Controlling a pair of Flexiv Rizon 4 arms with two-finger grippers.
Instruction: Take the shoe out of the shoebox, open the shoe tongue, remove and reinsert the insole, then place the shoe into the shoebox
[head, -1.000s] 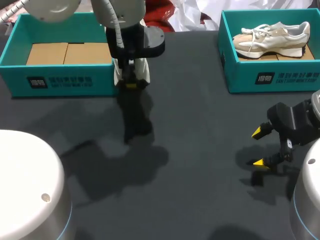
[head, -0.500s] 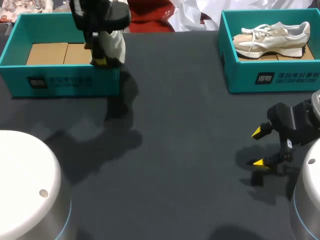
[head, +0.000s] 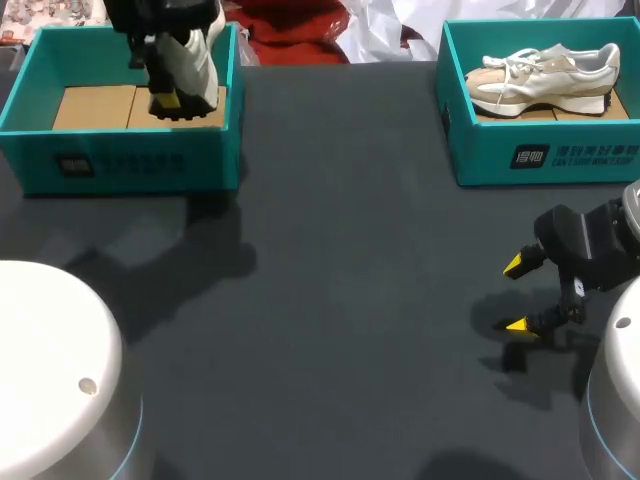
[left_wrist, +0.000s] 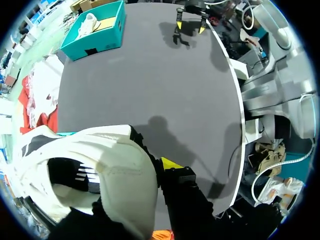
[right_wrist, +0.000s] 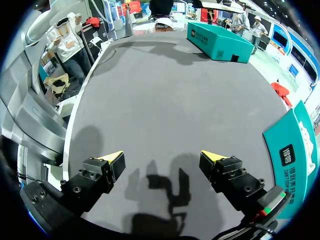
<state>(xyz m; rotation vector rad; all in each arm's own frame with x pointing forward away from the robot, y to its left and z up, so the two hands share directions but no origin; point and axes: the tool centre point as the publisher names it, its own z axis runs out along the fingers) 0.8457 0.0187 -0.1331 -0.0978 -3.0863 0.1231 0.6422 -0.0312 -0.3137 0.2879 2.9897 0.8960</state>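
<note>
While the dark grey table (head: 360, 250) lies bare across its wide middle, both far corners are taken up by boxes: a teal cardboard shoebox (head: 130, 170) at far left and a second teal shoebox (head: 545, 155) at far right. The second shoebox holds a cream and white lace-up shoe (head: 545, 75) resting on its sole. Open room runs from the boxes' near walls down to the near edge, bounded at near left by the white rounded arm base (head: 50, 370).

The left gripper (head: 170, 100) hangs over the right half of the left shoebox, close to its right wall, and pinches a white sneaker (head: 190, 60) with a dark sole. In the left wrist view one yellow-tipped finger (left_wrist: 170, 162) presses against the outside of the white sneaker (left_wrist: 115, 185) at its rim; the other finger is hidden by the upper. The sneaker fills the space beside and ahead of this claw. Seen from the head view it overlaps the box's brown cardboard floor (head: 95, 105), though whether it touches that floor cannot be told.

The right gripper (head: 522, 295) sits low over the near right of the table, well apart from both boxes. Its fingers are spread wide, as the right wrist view shows (right_wrist: 161, 157), with only bare table between them.
</note>
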